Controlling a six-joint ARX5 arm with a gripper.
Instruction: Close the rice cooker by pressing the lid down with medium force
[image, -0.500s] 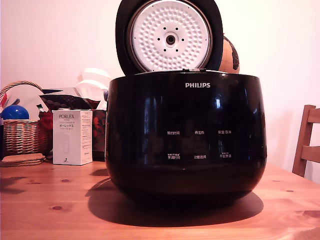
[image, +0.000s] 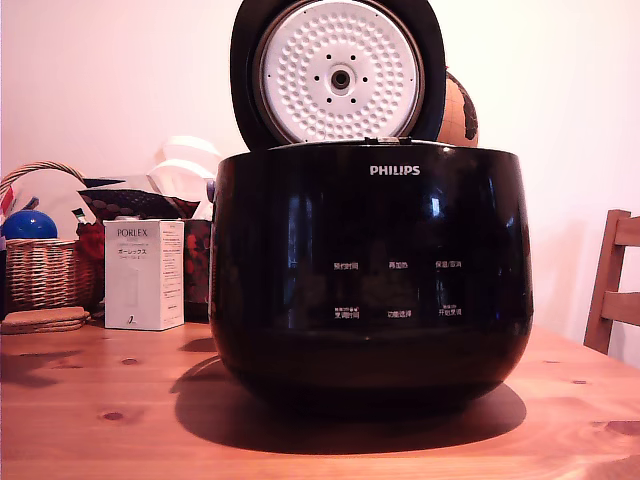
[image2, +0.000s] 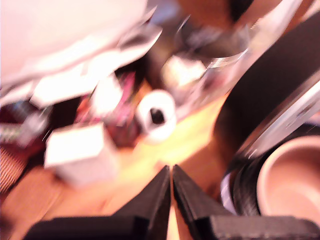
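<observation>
Lid (image: 338, 72) upright; only wrist shows closed pincer (image2: 171, 172)

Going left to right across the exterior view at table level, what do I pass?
Woven wicker basket holding a blue ball → white rectangular PORLEX box → large glossy black rice cooker, its round lid standing open → wooden chair back at the exterior view's right edge.
</observation>
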